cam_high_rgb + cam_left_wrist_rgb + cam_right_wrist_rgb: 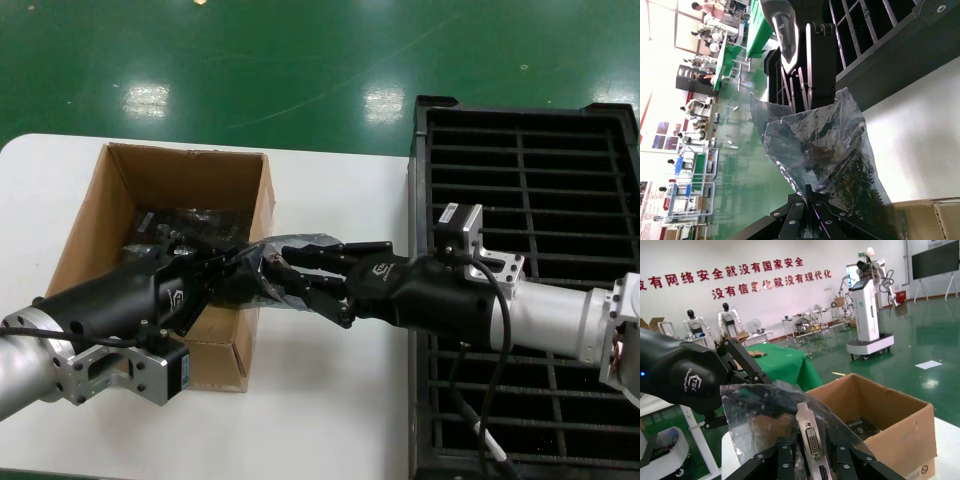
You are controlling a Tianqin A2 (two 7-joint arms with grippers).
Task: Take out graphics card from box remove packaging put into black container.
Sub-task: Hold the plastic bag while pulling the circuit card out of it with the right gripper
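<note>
Tools oppose: left tool [232,272] pinches packaging [300,243], right tool [312,275] clamps graphics card [810,437], seemingly for extraction beside box [150,180].

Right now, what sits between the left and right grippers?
In the head view the bagged graphics card spans the gap: the left gripper holds the packaging, and the right gripper grips the card's bracket end.

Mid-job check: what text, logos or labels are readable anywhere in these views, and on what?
"没有网络安全就没有国家安全": red characters, upper line on the back wall.
"没有信息化就没有现代化": red, lower line on the same wall.
Logo on the left hand: too small to read.
Logo on the right hand: unreadable.
Printed mark on the box corner: cut off, unreadable.
</note>
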